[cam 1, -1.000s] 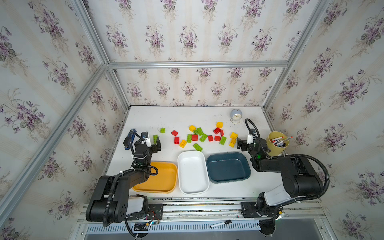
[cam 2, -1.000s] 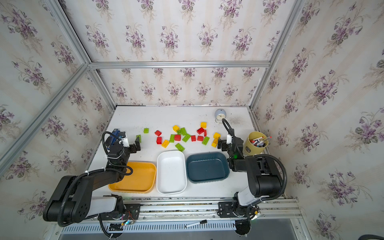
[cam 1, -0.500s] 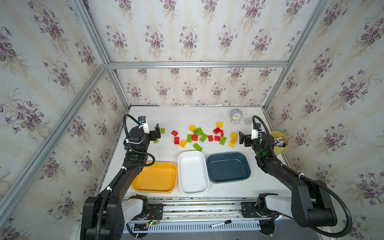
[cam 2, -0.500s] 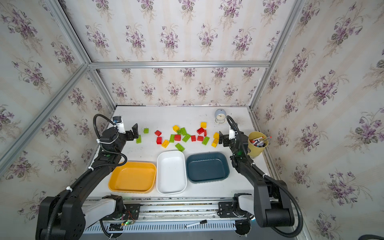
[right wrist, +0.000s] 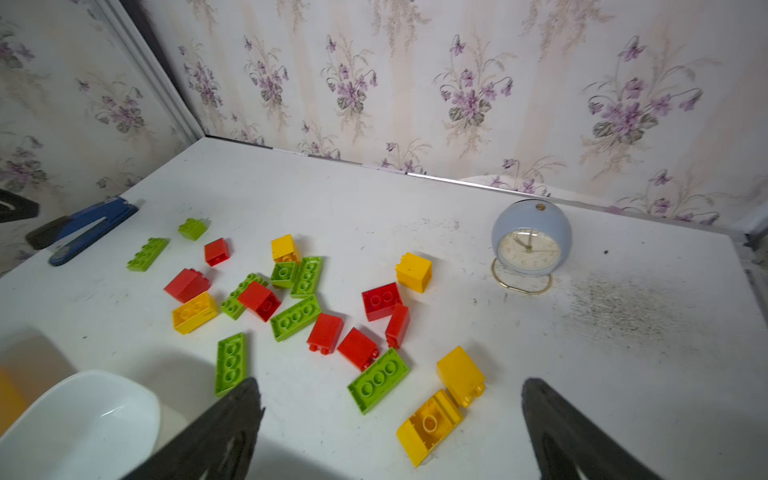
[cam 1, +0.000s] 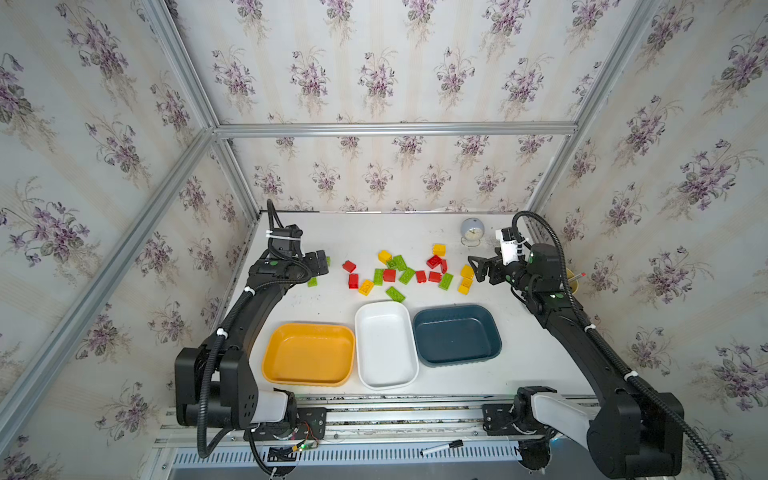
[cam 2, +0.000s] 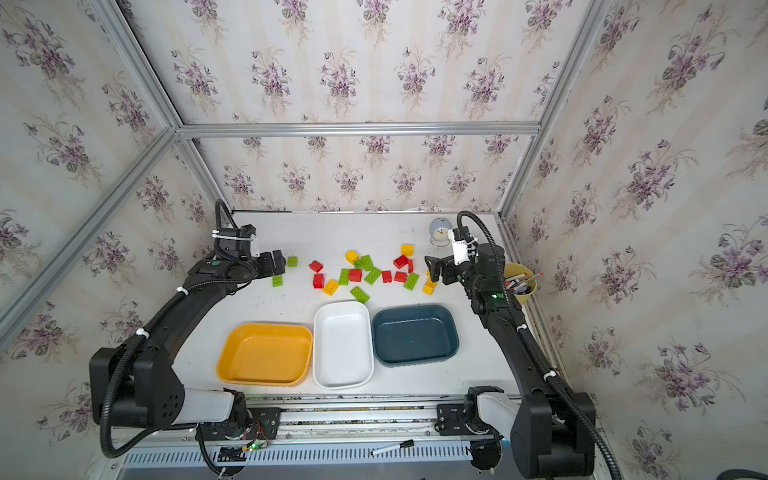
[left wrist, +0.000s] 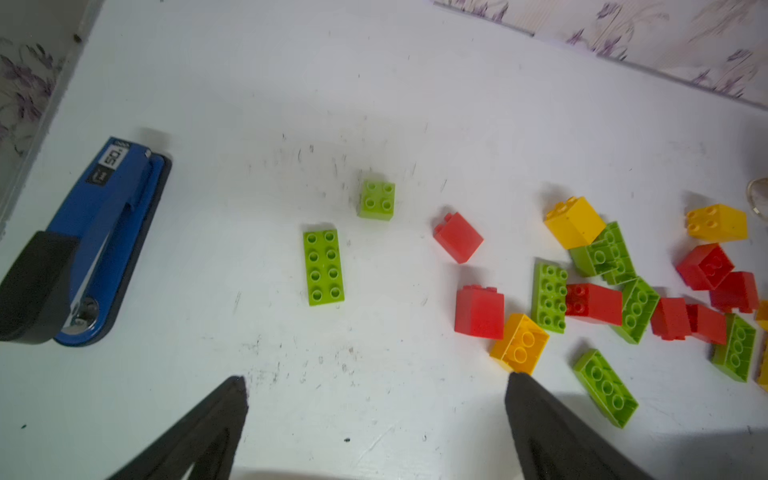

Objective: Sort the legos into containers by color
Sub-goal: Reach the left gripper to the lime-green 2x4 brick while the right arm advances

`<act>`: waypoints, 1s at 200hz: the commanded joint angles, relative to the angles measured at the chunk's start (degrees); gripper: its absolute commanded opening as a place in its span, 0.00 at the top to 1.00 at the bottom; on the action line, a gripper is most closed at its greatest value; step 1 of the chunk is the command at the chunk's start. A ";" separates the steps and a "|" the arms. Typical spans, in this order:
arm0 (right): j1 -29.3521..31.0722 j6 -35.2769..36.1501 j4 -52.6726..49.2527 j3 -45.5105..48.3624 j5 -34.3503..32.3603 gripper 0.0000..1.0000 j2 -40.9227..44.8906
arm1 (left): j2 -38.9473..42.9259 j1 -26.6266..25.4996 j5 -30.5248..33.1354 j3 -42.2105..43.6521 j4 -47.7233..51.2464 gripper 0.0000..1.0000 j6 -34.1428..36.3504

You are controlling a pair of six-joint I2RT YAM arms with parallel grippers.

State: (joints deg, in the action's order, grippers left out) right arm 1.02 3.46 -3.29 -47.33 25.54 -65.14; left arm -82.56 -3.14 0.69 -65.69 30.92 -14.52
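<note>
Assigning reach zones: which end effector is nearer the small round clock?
Right. The right end effector hovers close beside the clock; the left end effector is far across the legos.

Enclosed booth, walls on the left, far and right sides covered in cream striped wallpaper with purple flower sprigs. Aluminium frame bars run along the wall joints and corners. White table fills the floor of the booth, top scuffed, with a dark speckled patch at the far right. Small pale-blue round clock on a gold wire stand, far right. Blue stapler lying flat by the left wall. Pale-yellow cup with pens at the right edge. Slotted metal rail along the near side, with a black-and-white marker lying on it. Light even, soft shadows.
</note>
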 commanded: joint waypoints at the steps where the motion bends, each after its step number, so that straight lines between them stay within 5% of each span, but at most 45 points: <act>1: 1.39 1.10 -13.35 -3.87 5.14 0.00 -0.76 | -3.35 0.39 1.77 -3.48 9.50 0.01 -1.13; 60: 5.42 -1.44 -26.99 -7.64 7.80 0.00 -0.83 | -17.19 3.70 -0.51 -13.95 15.29 0.05 0.16; 200: 9.53 -2.67 -28.27 -9.82 3.17 0.00 -3.36 | -39.15 5.30 0.21 -27.20 21.28 0.08 5.33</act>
State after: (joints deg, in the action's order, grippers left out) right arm 10.20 1.32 -31.99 -56.18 29.47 -68.31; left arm -120.46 2.07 0.78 -92.31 50.24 -10.96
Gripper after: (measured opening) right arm 0.998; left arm 0.922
